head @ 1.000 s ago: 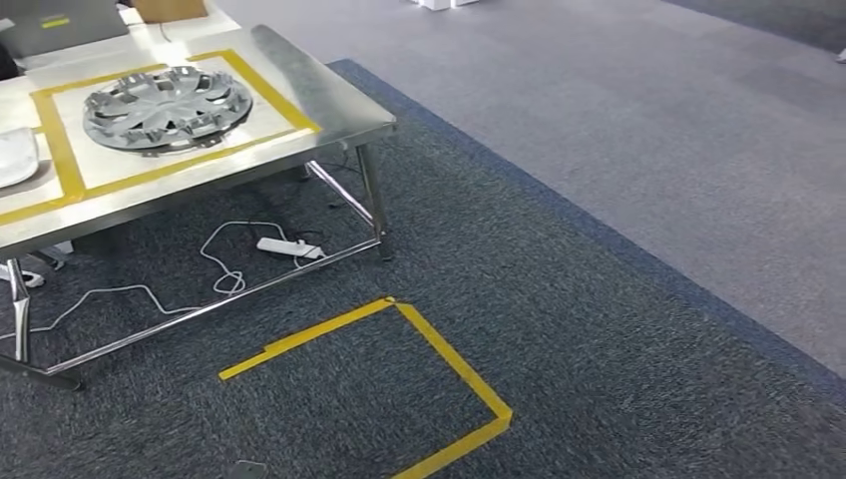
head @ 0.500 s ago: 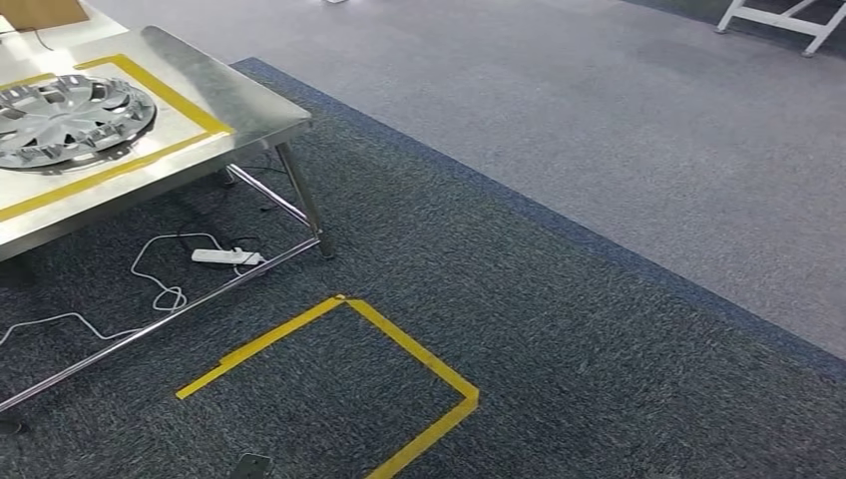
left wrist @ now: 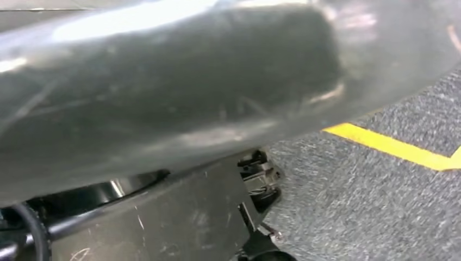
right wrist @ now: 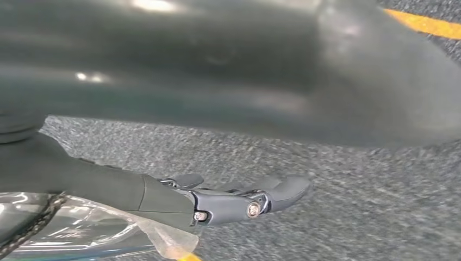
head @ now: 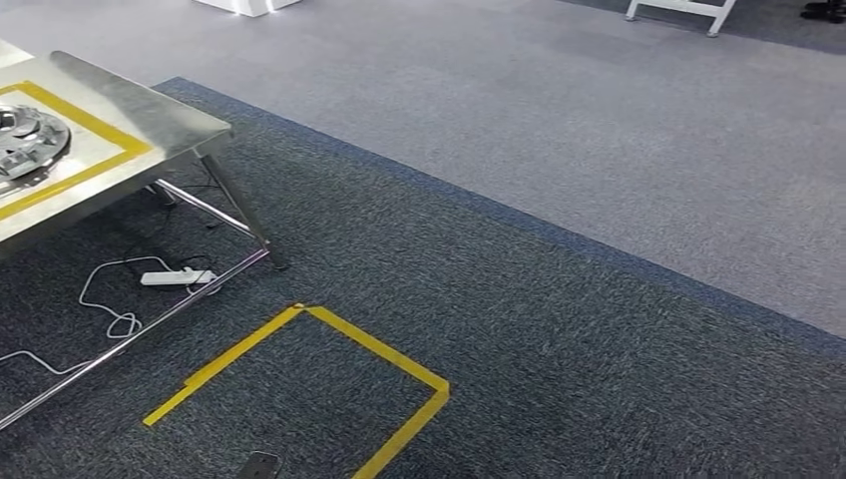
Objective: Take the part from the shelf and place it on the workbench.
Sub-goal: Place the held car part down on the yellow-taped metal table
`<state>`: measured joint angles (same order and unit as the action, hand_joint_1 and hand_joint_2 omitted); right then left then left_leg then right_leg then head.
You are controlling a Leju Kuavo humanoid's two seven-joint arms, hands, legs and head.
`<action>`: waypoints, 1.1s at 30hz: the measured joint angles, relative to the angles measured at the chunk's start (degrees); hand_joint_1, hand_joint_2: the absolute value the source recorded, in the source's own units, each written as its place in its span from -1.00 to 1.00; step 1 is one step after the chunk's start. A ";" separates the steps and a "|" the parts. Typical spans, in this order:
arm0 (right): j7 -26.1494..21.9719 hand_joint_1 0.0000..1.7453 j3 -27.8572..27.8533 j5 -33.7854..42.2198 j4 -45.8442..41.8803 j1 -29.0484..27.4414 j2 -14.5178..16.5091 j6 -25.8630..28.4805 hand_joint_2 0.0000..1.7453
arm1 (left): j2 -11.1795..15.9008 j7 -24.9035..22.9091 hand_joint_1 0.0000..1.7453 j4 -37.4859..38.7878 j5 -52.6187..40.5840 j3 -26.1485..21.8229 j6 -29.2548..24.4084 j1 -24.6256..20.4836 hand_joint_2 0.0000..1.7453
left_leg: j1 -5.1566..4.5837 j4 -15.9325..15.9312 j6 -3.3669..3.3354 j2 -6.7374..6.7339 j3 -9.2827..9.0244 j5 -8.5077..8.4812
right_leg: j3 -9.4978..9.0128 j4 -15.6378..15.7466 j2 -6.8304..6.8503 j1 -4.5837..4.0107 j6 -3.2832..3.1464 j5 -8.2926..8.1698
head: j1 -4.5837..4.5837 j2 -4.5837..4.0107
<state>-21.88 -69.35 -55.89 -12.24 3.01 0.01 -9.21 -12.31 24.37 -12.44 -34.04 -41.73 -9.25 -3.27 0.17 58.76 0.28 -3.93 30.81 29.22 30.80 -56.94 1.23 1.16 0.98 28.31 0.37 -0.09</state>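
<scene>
A silver hubcap lies inside a yellow tape frame on the steel workbench at the far left of the head view, cut off by the picture's edge. My right hand hangs over the dark carpet with its fingers stretched out and nothing in them. Dark parts of my left hand sit close above the carpet, and how its fingers lie cannot be made out. No shelf is visible.
A yellow tape square marks the dark carpet in front of me. Under the bench lie a white power strip and cables. Lighter grey carpet stretches behind, with a white frame at the far right.
The whole picture has shifted: my view has turned to the right, so the workbench and hubcap have slid toward the left edge. The white frame has come into sight.
</scene>
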 joint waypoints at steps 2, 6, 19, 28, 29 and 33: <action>-0.02 -1.00 -0.10 -0.23 -0.01 0.08 -0.11 -0.15 -1.00 | -0.07 -0.73 -1.00 0.00 -0.53 0.01 -0.44 0.21 -1.00 | 0.13 6.22 0.29 2.61 2.39 4.11 | 0.31 0.00 -1.08 -0.05 -0.70 -0.43 | -0.05 0.00; 1.35 -1.00 -0.26 -0.69 0.00 -0.17 -0.37 -0.14 -1.00 | -0.09 -1.83 -1.00 0.00 -0.75 -0.10 -1.97 0.88 -1.00 | 0.06 14.13 -0.49 3.64 5.37 6.10 | 0.83 -0.10 -3.97 -0.60 -1.08 -0.86 | -0.03 0.00; 1.49 -1.00 -0.92 0.08 -0.01 0.00 -1.51 -0.74 -1.00 | -0.47 -3.41 -1.00 0.00 -1.14 -0.75 -2.76 1.41 -1.00 | -0.18 -2.89 -2.93 2.79 -0.82 -2.11 | 9.68 -14.55 -1.94 -0.48 1.90 5.63 | 0.52 0.00; 0.93 -1.00 -1.19 -0.21 -0.02 -0.15 -1.79 -0.68 -1.00 | -0.42 -3.38 -1.00 0.00 -1.32 -0.86 -2.80 1.33 -1.00 | -0.60 -1.81 -1.02 -2.65 -0.79 -1.46 | 0.38 -0.13 1.54 -0.39 0.82 -0.06 | 0.32 0.00; 0.80 -1.00 -1.20 -0.36 -0.02 -0.34 -1.79 -0.68 -1.00 | -0.40 -3.28 -1.00 0.00 -1.30 -0.96 -2.78 1.32 -1.00 | -0.47 -1.62 -0.69 -2.51 -0.85 -1.21 | 0.49 -0.10 1.06 -0.35 0.44 -0.19 | 0.31 0.00; 0.77 -1.00 -1.27 -0.66 -0.02 -0.08 -1.80 -0.33 -1.00 | -0.29 -2.69 -1.00 0.00 -1.10 -1.51 -2.16 1.69 -1.00 | -0.05 7.96 0.20 2.49 2.86 5.31 | 0.99 0.05 -1.21 -0.19 -0.82 -0.88 | -0.07 0.00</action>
<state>-21.12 -70.61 -56.56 -12.26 2.93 -1.79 -9.54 -12.60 21.68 -12.44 -35.14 -43.24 -11.41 -1.57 0.12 66.72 0.48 -1.44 33.67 34.53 31.79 -56.89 0.02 0.98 0.16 27.43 0.30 -0.09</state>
